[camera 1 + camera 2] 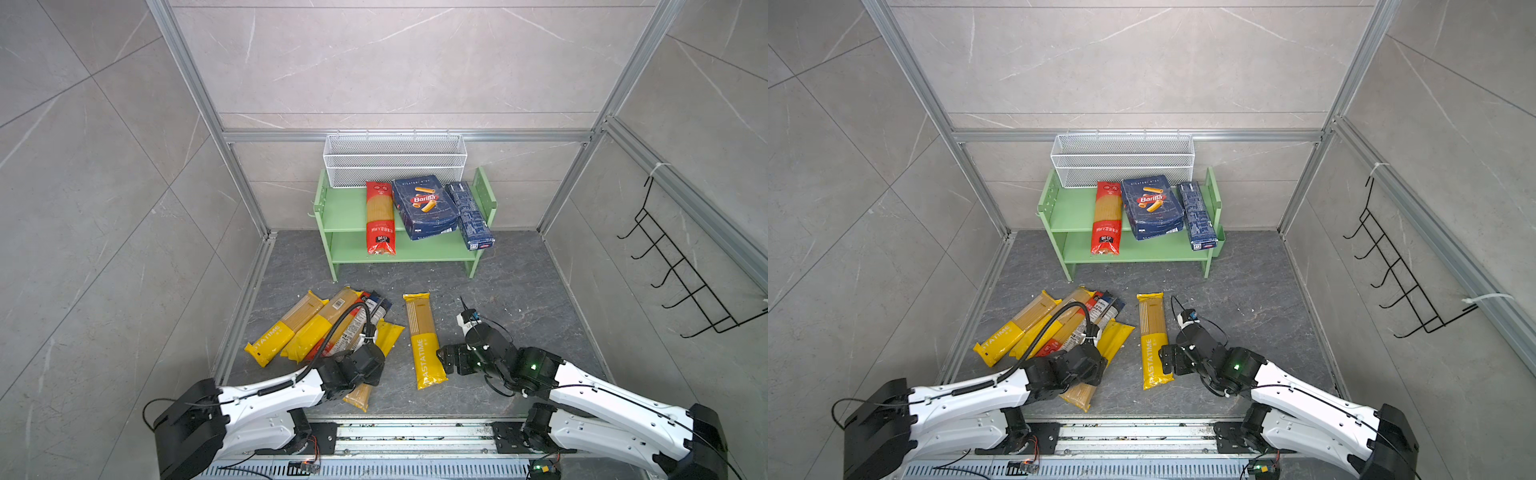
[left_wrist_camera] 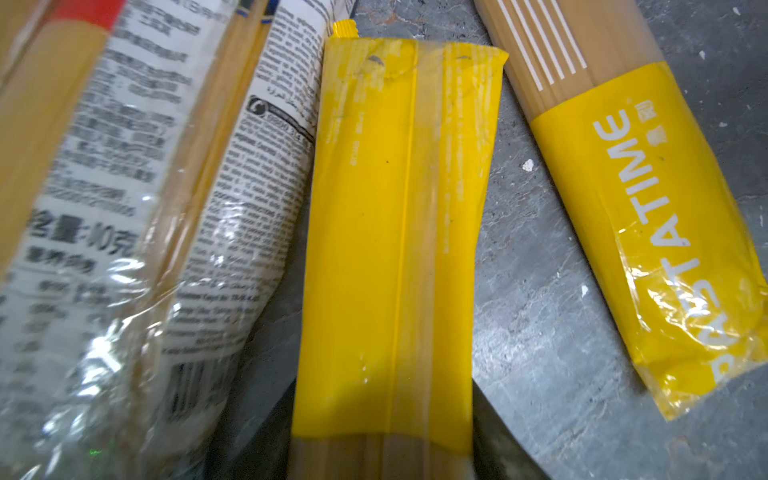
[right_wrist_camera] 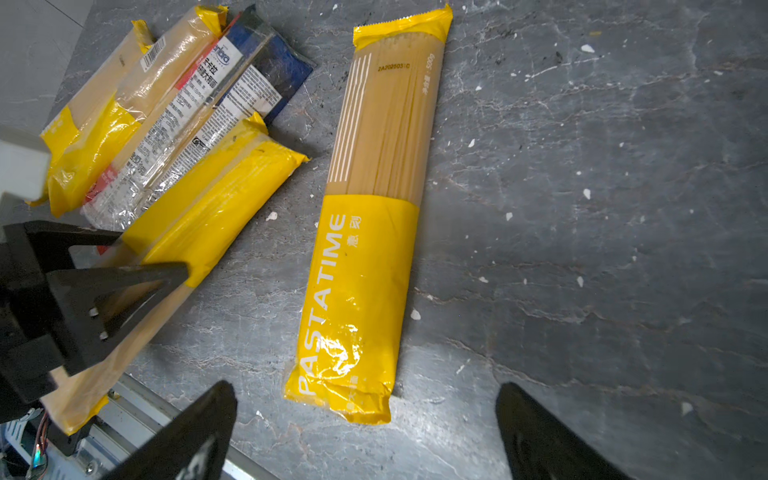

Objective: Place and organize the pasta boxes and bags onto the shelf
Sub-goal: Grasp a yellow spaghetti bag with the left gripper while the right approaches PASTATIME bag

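**Pasta Stowage: Present State**

The light green two-tier metal shelf [image 1: 345,212] is sited at 12 o'clock. On its upper board are laid a wide dark blue Barilla carton [image 1: 424,206], a long narrow dark blue carton [image 1: 469,216] and a red spaghetti bag [image 1: 380,218]. A heap of slim spaghetti bags [image 1: 316,324] is found at 8 o'clock. Its plain yellow bag [image 2: 386,228] is clamped by the left gripper [image 3: 153,254]. The right gripper [image 1: 448,359] is spread wide, holding nothing, just beside the lone yellow PASTATIME bag [image 1: 424,340].
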